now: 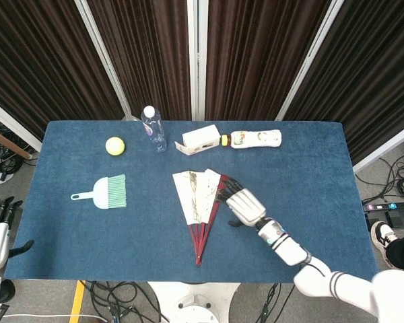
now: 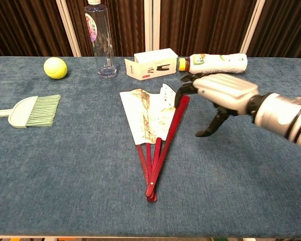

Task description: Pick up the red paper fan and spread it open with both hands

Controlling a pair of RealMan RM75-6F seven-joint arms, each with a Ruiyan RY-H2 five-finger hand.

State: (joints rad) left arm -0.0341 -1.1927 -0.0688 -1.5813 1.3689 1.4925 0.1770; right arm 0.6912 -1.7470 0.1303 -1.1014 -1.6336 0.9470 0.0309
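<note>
The right robot hand [image 2: 215, 98], open and empty, is being held over the red paper fan [image 2: 155, 130]; the outer rib should be pinched gently.

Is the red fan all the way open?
No, only partly. The red fan lies flat showing a narrow wedge of paper, its red ribs close together.

The head view looks almost straight down from high above the blue surface [image 1: 310, 175], far enough back to take in all its edges, the dark curtains beyond and the cables on the floor. The chest view sits low at the near edge of the surface [image 2: 251, 165], facing the curtains, much closer. Both share the paper fan [image 1: 200, 205] [image 2: 153, 125] at centre, with the bottles, box and ball beyond it and the brush to its left.
</note>
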